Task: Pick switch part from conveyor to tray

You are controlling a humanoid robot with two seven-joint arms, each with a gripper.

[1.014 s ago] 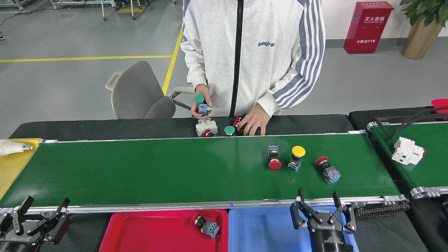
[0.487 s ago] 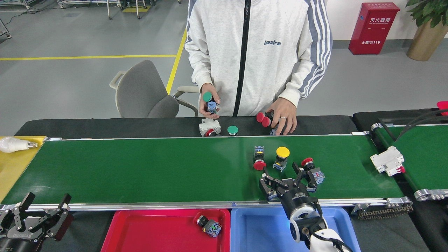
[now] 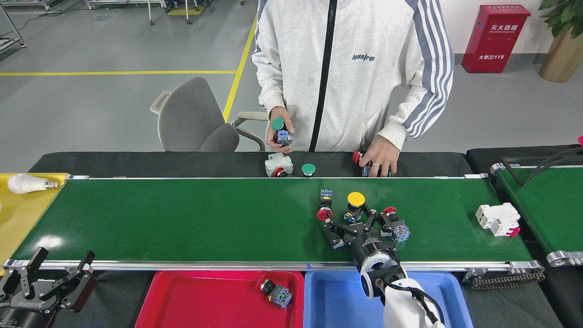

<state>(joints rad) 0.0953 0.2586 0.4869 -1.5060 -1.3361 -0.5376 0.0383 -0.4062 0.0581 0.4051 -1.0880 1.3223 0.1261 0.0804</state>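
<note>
Yellow-capped switch part (image 3: 355, 206) on conveyor (image 3: 182, 218)

The conveyor (image 3: 182, 218) is a long, wide, dark-green belt with silver side rails, running left to right. On its right part lie three switch parts close together. The red-capped switch (image 3: 324, 206) lies on its side, its cap pointing near and its blue-grey body pointing far. Just right of it the yellow-capped switch (image 3: 355, 204) stands with its cap up. Further right the second red-capped switch (image 3: 394, 223) lies tilted, its blue body to the near right. Below the belt's near rail sit a red tray (image 3: 205, 300), holding one black-and-blue switch (image 3: 276, 292), and a blue tray (image 3: 337, 300).
</note>
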